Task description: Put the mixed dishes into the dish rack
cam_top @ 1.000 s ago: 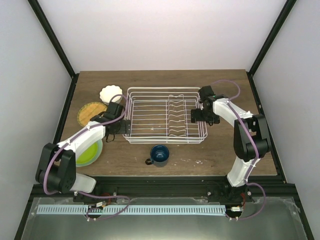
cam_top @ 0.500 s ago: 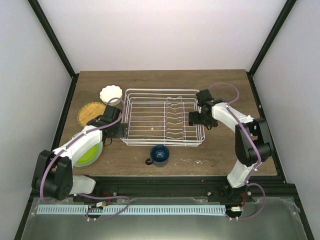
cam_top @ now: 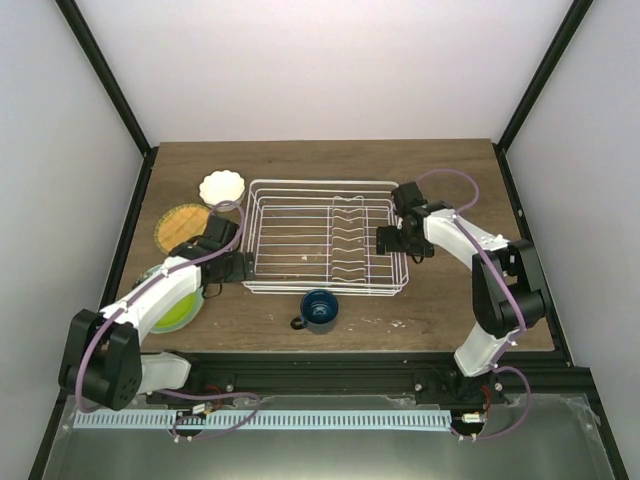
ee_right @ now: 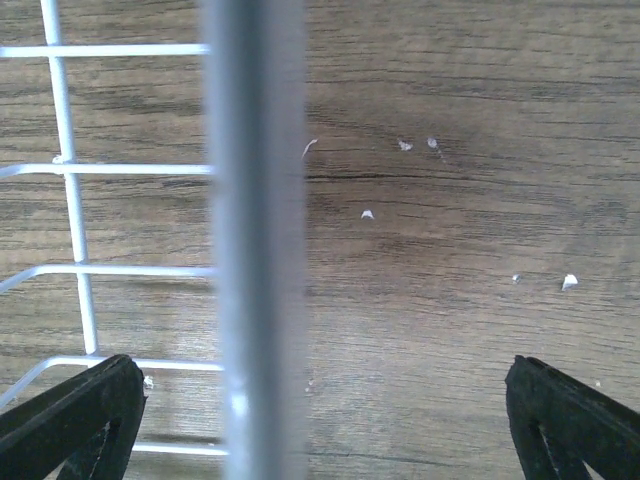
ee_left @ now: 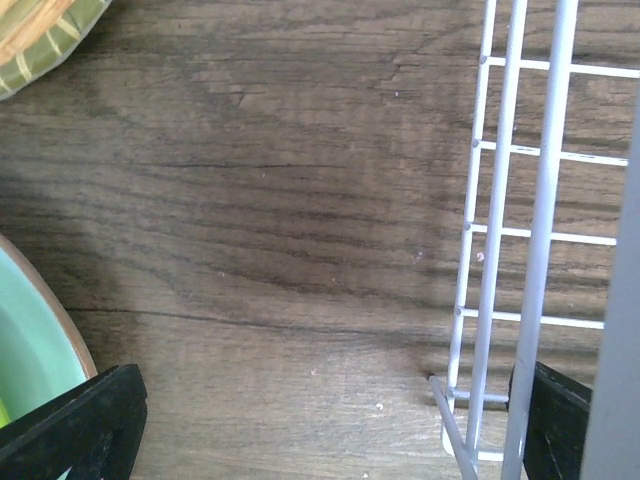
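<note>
The white wire dish rack (cam_top: 322, 183) stands mid-table with nothing in it. My left gripper (cam_top: 236, 266) is open at its left end, and the rack's side wires (ee_left: 541, 200) pass just inside the right finger (ee_left: 560, 425). My right gripper (cam_top: 393, 241) is open over the right end, with the rim wire (ee_right: 255, 200) running between its fingers and neither finger touching it. A cream scalloped bowl (cam_top: 222, 187) sits far left. The dark blue mug (cam_top: 320, 310) stands in front of the rack. A lime dish (cam_top: 176, 310) lies on a mint plate (ee_left: 28, 352) under my left arm.
A flat tan plate with a green rim (cam_top: 182, 225) lies left of the rack, and its edge (ee_left: 45, 25) shows in the left wrist view. Bare wood table (ee_left: 260, 200) lies between it and the rack. Pale crumbs (ee_right: 367, 213) dot the wood right of the rack.
The rack has slid a little toward the near edge and to the left. Both open grippers moved with it at its ends. The dishes have not moved.
</note>
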`<move>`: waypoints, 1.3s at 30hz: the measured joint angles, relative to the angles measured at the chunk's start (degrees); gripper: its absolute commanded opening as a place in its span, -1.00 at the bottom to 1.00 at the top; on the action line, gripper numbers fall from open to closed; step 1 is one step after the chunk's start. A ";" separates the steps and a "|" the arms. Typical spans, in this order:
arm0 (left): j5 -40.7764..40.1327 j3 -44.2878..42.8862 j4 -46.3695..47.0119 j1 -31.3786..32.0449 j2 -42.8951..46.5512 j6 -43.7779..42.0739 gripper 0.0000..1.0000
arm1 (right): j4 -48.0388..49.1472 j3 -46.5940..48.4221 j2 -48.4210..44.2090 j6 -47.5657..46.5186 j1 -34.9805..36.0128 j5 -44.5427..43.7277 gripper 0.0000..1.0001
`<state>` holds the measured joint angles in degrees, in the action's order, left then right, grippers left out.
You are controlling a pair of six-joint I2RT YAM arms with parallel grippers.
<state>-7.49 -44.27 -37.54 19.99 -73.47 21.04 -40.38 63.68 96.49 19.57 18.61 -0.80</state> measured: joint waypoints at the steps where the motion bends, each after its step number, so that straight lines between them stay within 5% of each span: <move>1: 0.11 0.17 -0.11 -0.02 0.26 0.13 1.00 | -0.04 -0.02 -0.04 0.00 0.04 0.04 1.00; 11: 0.11 -1.97 -2.86 -0.02 3.39 0.55 1.00 | -7.23 3.19 0.76 0.02 0.63 -1.22 1.00; 26: -4.24 -21.81 -0.87 -0.76 -2.67 -4.42 1.00 | -16.15 17.66 1.57 -0.92 0.76 -7.58 1.00; 32: -1.97 -30.29 2.16 -8.90 -11.32 -5.27 0.99 | -16.59 22.86 1.62 -1.99 0.76 -10.32 1.00; 39: 0.70 -49.90 -1.14 -21.86 -28.65 -8.57 1.00 | -16.57 28.04 2.21 -4.17 0.76 -13.49 1.00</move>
<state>-6.79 -94.17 -38.68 -1.87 -102.13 12.47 -56.95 91.72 98.70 15.40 19.38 -14.28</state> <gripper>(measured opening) 0.995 0.999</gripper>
